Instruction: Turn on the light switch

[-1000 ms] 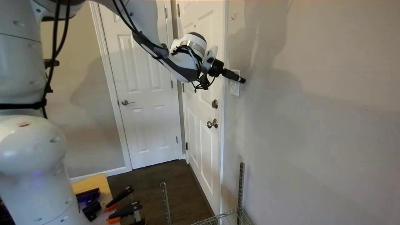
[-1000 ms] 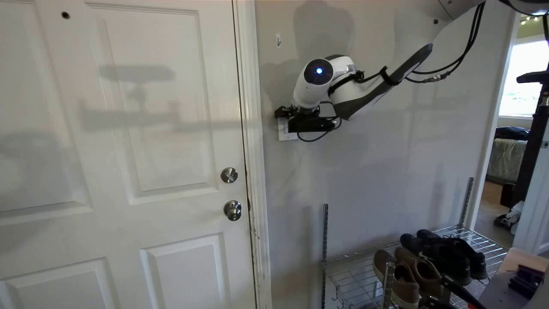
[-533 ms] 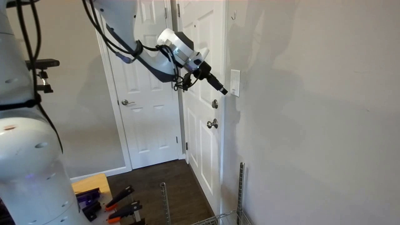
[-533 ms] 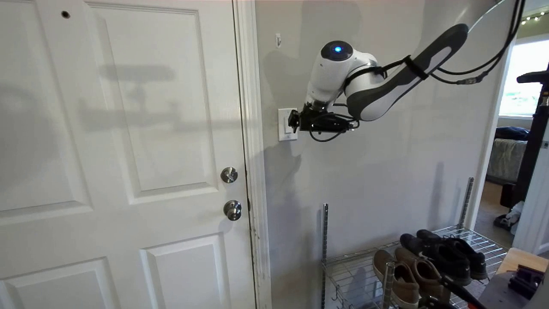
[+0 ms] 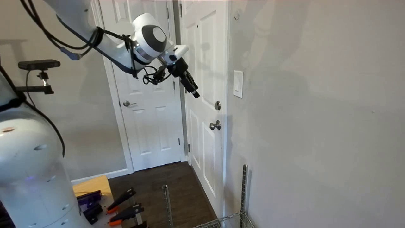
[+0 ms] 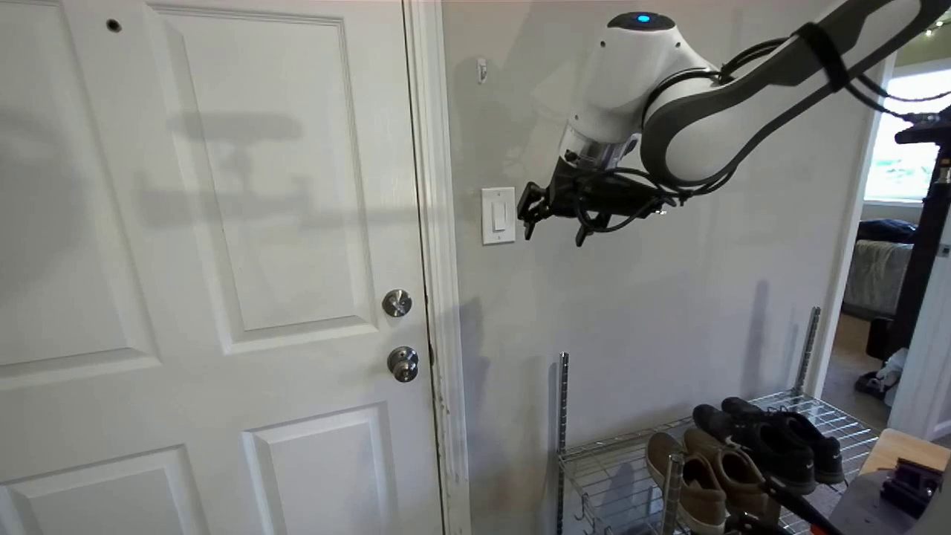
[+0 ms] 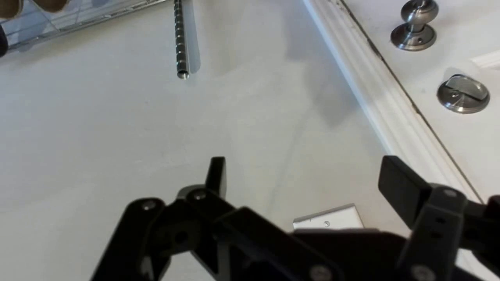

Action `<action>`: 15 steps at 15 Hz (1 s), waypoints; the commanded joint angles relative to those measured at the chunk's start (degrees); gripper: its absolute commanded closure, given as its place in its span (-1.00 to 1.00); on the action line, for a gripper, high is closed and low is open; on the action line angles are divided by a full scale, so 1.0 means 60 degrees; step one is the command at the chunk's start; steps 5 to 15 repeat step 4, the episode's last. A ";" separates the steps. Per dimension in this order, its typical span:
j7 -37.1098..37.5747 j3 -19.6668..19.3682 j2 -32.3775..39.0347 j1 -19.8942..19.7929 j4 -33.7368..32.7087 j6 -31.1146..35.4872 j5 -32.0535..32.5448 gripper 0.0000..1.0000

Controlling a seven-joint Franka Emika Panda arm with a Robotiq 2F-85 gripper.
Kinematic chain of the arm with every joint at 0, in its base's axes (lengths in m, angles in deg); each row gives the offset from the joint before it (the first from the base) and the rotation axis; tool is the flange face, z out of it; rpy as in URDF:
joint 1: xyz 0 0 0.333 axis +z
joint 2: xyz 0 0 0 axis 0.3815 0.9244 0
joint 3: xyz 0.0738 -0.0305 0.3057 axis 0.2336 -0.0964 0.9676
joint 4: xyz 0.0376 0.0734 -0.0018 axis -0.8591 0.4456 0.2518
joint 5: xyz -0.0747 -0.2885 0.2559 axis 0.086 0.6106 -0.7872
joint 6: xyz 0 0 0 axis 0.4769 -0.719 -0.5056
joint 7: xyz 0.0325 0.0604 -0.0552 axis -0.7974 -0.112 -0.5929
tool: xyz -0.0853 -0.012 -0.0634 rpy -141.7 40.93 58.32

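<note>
The light switch is a white upright wall plate with a wide white rocker, fully visible beside the door frame in both exterior views (image 5: 238, 84) (image 6: 498, 215). I cannot tell which way the rocker is set. In the wrist view only one end of the plate (image 7: 332, 219) with a screw shows; the gripper body hides the rest. My black gripper (image 5: 196, 95) is off the wall, tilted downward and apart from the switch. In an exterior view it (image 6: 555, 236) appears just right of the plate. Its fingers (image 7: 305, 169) are spread wide with nothing between them.
A white door (image 6: 297, 416) with a metal deadbolt (image 6: 397, 303) and round knob (image 6: 403, 364) is left of the switch. A wire rack (image 6: 617, 464) with upright posts and shoes stands below along the wall. A small hook (image 6: 482, 70) is above the switch.
My gripper was in front of the switch plate, then backed away from the wall and tilted down. The plate is now uncovered in both exterior views. The two fingers now show apart.
</note>
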 commanded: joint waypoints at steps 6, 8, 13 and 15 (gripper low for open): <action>-0.0640 0.0990 -0.1082 -0.0717 0.0626 -0.0248 -0.1398 -1.00; -0.0640 0.0990 -0.1082 -0.0717 0.0626 -0.0248 -0.1398 -1.00; -0.0640 0.0990 -0.1082 -0.0717 0.0626 -0.0248 -0.1398 -1.00; -0.0640 0.0990 -0.1082 -0.0717 0.0626 -0.0248 -0.1398 -1.00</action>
